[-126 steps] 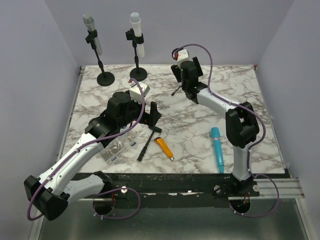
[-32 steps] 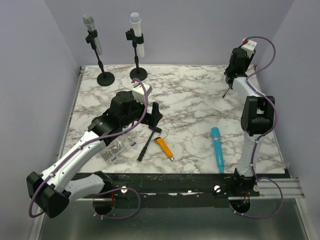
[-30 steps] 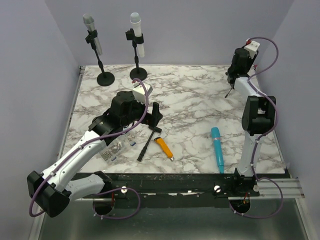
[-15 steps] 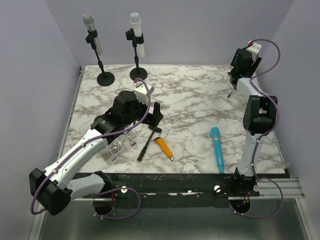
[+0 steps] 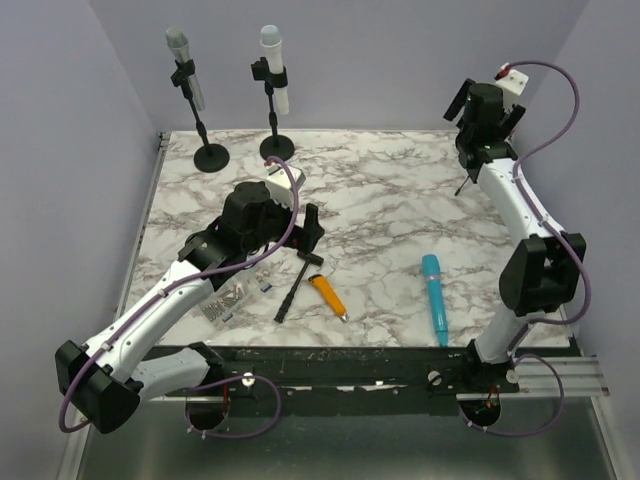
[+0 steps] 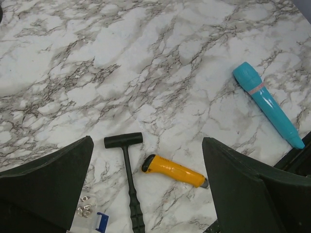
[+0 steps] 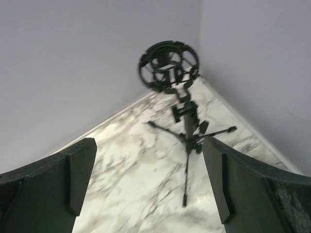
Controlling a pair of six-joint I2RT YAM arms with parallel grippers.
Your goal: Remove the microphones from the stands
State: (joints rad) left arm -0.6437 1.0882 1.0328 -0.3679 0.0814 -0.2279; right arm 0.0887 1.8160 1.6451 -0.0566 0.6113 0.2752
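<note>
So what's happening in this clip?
The right gripper is open, facing a black tripod stand with an empty ring holder in the far right corner. A teal microphone lies on the marble table. The left gripper hovers open over a black hammer and orange utility knife. Two other microphones sit in stands.

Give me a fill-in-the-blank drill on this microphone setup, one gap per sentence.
1. The grey-tipped microphone and the white-tipped microphone are clipped in stands at the back ____ of the table.
2. The teal microphone lies flat on the marble, nearest the ____ arm's base.
3. The tripod stand's round clip is ____.
4. The left gripper and the right gripper are both ____.

Missing words: left; right; empty; open
</note>
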